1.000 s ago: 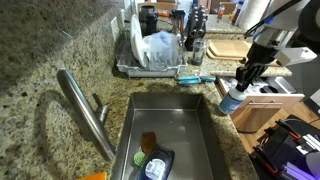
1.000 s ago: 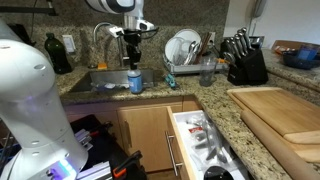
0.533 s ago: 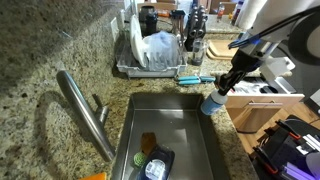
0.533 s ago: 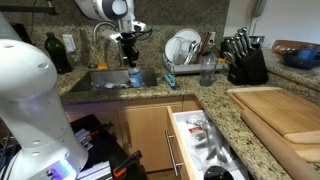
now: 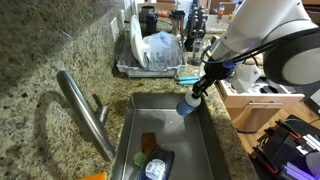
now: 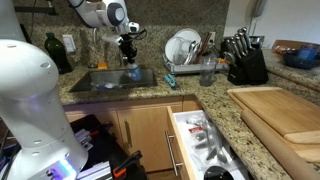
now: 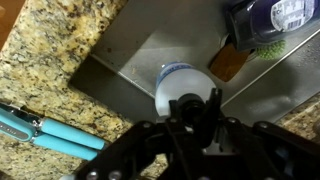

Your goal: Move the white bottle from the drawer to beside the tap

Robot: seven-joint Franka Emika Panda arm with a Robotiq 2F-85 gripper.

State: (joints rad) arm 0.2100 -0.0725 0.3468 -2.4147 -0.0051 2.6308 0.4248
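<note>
My gripper (image 5: 199, 88) is shut on the cap of the white bottle (image 5: 187, 104) and holds it hanging above the steel sink (image 5: 170, 135). In an exterior view the gripper (image 6: 129, 57) carries the bottle (image 6: 132, 72) over the basin, near the tap (image 6: 97, 36). In the wrist view the bottle (image 7: 178, 84) shows from above between my fingers (image 7: 190, 108), over the sink floor. The tap (image 5: 85, 112) rises from the granite counter at the sink's far side. The open drawer (image 6: 200, 140) stands pulled out below the counter.
A dish rack (image 5: 152, 52) with a plate and a bag stands behind the sink. A teal-handled tool (image 5: 193, 76) lies on the counter edge. A sponge and a dark soap bottle (image 5: 152, 160) lie in the sink. A knife block (image 6: 243, 62) and cutting board (image 6: 275, 108) sit on the counter.
My gripper has carried the white bottle from above the counter by the drawer side across to over the sink, toward the tap.
</note>
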